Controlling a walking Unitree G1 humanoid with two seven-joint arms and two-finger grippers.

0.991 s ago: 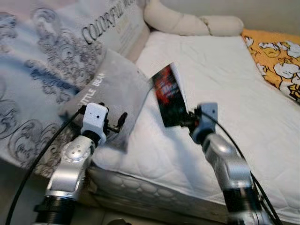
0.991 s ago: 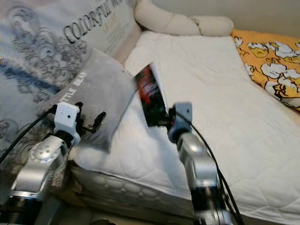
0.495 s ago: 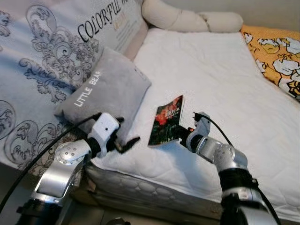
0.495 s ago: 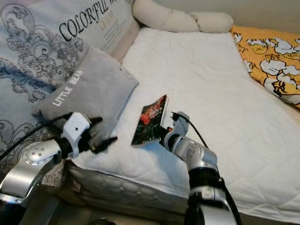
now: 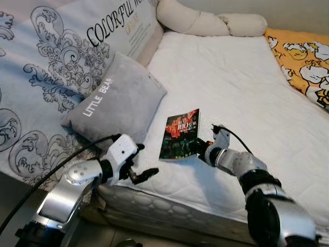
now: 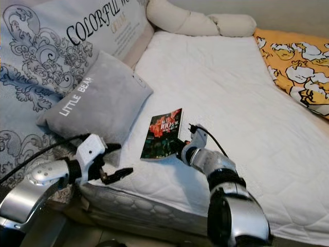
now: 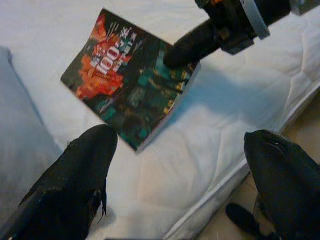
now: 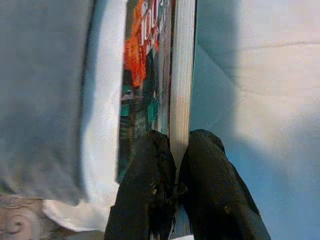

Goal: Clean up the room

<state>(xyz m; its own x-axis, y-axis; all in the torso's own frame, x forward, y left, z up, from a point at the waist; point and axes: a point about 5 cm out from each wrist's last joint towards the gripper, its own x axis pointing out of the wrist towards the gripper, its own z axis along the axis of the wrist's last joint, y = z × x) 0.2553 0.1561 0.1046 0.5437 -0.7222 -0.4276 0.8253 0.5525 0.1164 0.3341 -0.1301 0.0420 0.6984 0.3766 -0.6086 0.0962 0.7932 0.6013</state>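
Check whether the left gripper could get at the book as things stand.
Probably yes. The left gripper hangs open at the mattress edge, with bare sheet between it and the book. The right gripper already pinches the book's near edge, so the left would need another edge.

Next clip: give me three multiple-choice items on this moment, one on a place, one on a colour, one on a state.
1. Where is the book?
A. on the white mattress beside the grey pillow
B. on the floor
C. on the orange blanket

2. What colour is the patterned blanket at the far right?
A. blue
B. orange
C. green

3. What is the right tool doing?
A. open above the pillow
B. closed on the book's edge
C. closed on a cable

Answers: 1 A, the head views show the book lying next to the pillow; 2 B, it is orange with white figures; 3 B, the right wrist view shows both fingers clamping the pages.
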